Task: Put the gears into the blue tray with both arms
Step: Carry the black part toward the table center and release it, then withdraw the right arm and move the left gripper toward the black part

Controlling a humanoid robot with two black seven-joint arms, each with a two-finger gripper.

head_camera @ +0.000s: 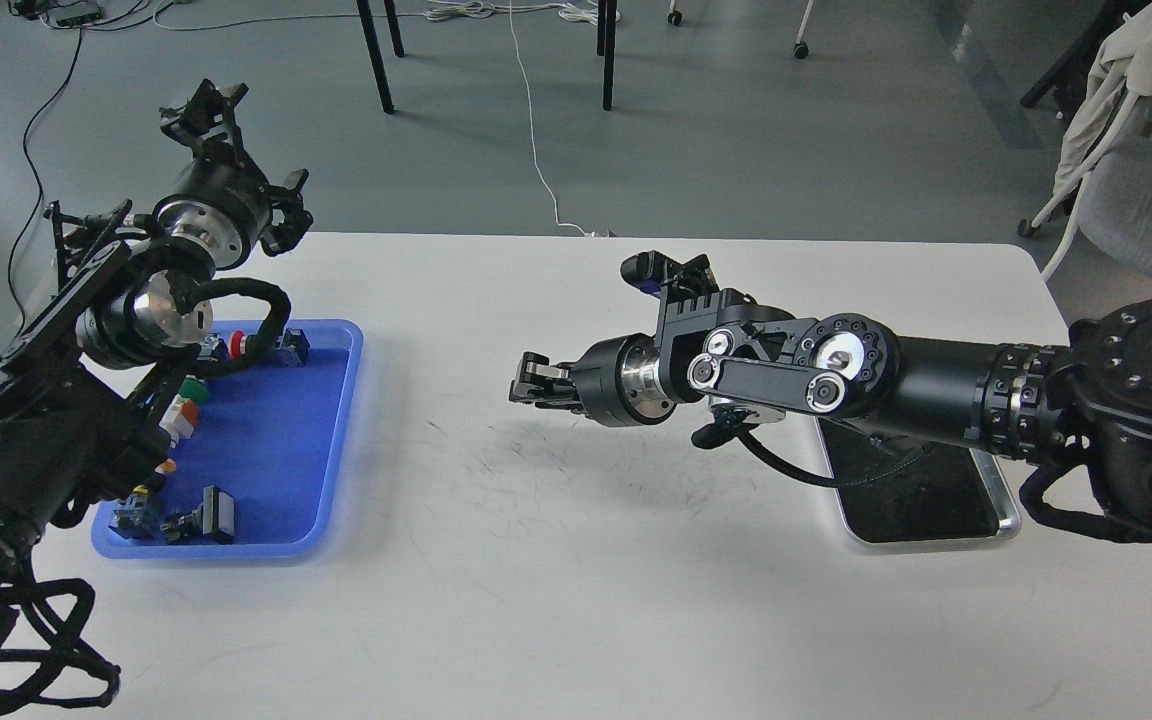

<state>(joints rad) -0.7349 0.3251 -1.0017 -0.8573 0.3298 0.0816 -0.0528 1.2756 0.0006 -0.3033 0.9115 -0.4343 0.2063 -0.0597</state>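
The blue tray lies at the table's left and holds several coloured push-button switches and a black block. I cannot make out the gears anywhere in this view. My right arm reaches leftward across the middle of the table. Its gripper hovers just above the bare tabletop, right of the blue tray, with its fingers pressed together. Whether anything sits between them is too small to tell. My left gripper is raised beyond the table's far left corner, above the tray, pointing away from me, and its fingers are wide open.
A shiny steel tray sits at the right, mostly covered by my right arm. Black chair and table legs and a white cable lie on the floor beyond the far edge. A grey chair stands at the far right.
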